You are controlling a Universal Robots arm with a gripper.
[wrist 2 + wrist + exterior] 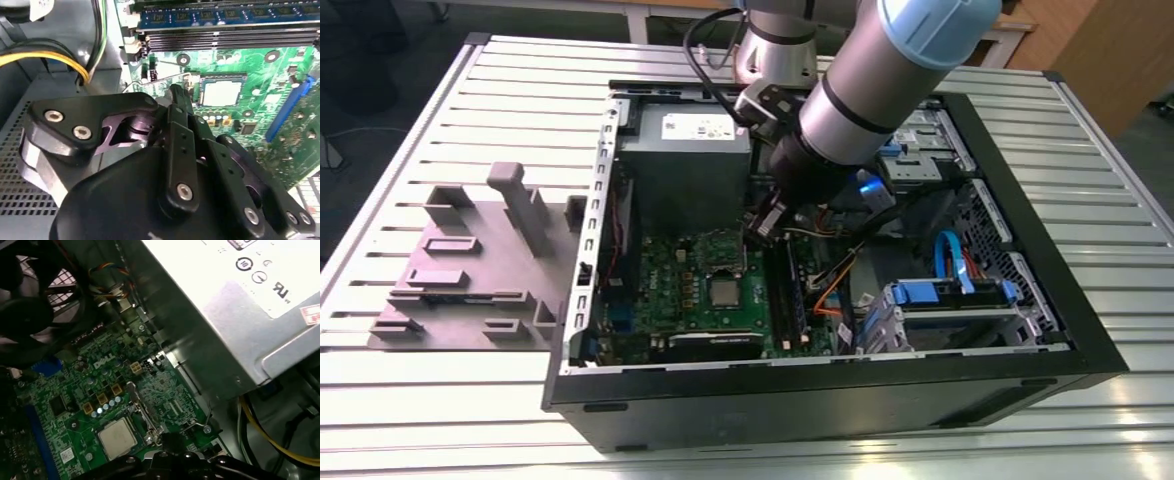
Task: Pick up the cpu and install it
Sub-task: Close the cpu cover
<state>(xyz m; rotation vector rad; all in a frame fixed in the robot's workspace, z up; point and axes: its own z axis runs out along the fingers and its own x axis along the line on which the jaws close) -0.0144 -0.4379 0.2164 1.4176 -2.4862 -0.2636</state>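
a white label [698, 127] sits on top of the power supply [683, 185] in the exterior view, its print too small to read. in the first wrist view the same grey box carries round and angular approval marks [260, 271] and a red-and-white sticker [311, 315] at the edge. the green motherboard [80, 390] bears a white maker's logo [106, 362] and a small white sticker [66, 456]. in the second wrist view, the memory sticks [215, 15] show tiny markings, none legible.
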